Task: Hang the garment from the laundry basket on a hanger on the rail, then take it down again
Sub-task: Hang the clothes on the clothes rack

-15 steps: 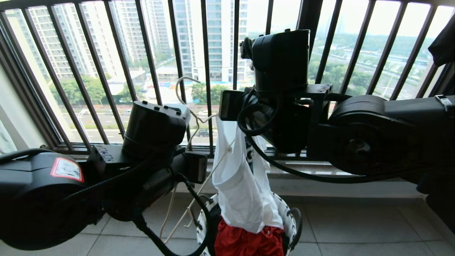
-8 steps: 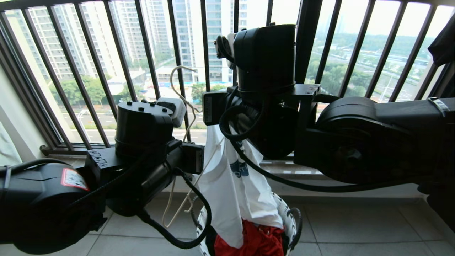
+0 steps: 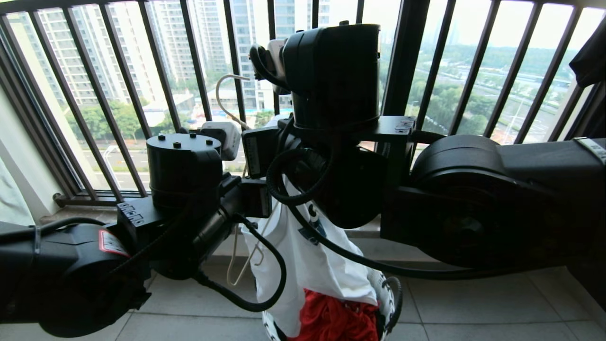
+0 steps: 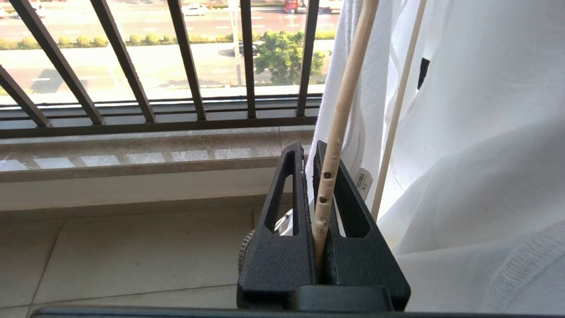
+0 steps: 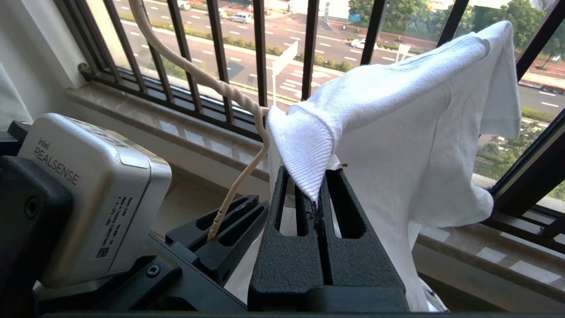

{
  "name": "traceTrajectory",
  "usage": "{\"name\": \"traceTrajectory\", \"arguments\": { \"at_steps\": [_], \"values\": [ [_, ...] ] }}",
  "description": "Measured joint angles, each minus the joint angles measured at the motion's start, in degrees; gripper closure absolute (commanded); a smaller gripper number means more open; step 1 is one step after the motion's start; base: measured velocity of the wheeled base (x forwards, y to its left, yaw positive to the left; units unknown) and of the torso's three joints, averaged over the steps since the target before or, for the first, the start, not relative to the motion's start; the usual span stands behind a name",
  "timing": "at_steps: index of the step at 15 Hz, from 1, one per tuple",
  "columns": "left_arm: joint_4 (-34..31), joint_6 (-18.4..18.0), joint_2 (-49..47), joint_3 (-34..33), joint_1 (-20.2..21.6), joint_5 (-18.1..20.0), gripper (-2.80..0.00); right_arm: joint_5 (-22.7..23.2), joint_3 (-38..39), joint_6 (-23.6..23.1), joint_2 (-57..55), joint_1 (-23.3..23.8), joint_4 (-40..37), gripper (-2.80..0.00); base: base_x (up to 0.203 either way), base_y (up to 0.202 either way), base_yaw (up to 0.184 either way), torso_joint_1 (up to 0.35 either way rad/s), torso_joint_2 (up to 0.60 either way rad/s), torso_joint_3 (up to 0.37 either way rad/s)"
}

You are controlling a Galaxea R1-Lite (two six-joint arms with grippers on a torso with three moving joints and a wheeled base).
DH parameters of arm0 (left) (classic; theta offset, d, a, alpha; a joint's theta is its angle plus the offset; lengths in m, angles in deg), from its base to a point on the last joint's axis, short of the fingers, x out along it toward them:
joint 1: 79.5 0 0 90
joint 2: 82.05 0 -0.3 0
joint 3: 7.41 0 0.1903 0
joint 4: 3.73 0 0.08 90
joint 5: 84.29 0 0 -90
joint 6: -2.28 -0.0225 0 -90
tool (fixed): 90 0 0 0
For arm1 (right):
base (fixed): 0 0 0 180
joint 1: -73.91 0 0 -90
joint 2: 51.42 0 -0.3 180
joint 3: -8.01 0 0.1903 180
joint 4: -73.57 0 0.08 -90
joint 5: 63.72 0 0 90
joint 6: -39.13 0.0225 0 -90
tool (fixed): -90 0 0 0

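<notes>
The left gripper is raised in front of the barred window railing, and its jaws are pressed together on the cream wire of the hanger, which is pinched between them and runs up and away beside the cloth. In the head view the hanger's long hook is seen rising above the left wrist, against the window, while one thin arm of the hanger is seen hanging below the left arm, near the floor tiles.

The right gripper is held just beside the left one, on its right. Its jaws are closed on a ribbed edge of the white T-shirt, and the cloth is pinched at the jaw tips, just beside the twisted neck of the hanger. The rest of the T-shirt is draped downward between the two arms, with part of its dark chest print showing, and its lower end is seen reaching the round white laundry basket on the floor. A red cloth is seen lying in the basket. A dark garment is visible at the upper right edge of the head view.
</notes>
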Motion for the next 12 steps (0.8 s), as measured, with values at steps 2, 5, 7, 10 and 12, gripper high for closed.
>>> {"name": "traceTrajectory", "arguments": {
  "at_steps": [2, 5, 7, 10, 12],
  "values": [
    [4.43, -0.04, -0.99, -0.72, 0.00, 0.02, 0.00, 0.00, -0.02, -1.52, 0.00, -0.50, 1.72, 0.00, 0.000, 0.000, 0.000, 0.000, 0.00, 0.000],
    [8.21, -0.04, -2.26, -1.44, 0.02, 0.22, 0.00, -0.03, 0.02, -3.39, 0.02, -1.38, 2.27, 0.00, 0.000, 0.000, 0.000, 0.000, 0.00, 0.000],
    [11.87, -0.04, -3.00, -1.79, 0.03, 0.74, 0.00, -0.05, 0.02, -3.65, 0.02, -1.83, 2.32, 0.00, 0.000, 0.000, 0.000, 0.000, 0.00, 0.000],
    [13.92, -0.19, -3.61, -1.85, 1.01, 0.81, 0.00, -0.16, 0.46, -3.73, 0.07, -2.22, 2.30, 0.00, 0.000, 0.000, 0.000, 0.000, 0.00, 0.000],
    [14.03, -0.13, -3.67, -1.61, 1.85, 0.83, 0.00, -0.30, 0.75, -3.73, 0.22, -2.42, 2.32, 0.00, 0.000, 0.000, 0.000, 0.000, 0.00, 0.000]
  ]
}}
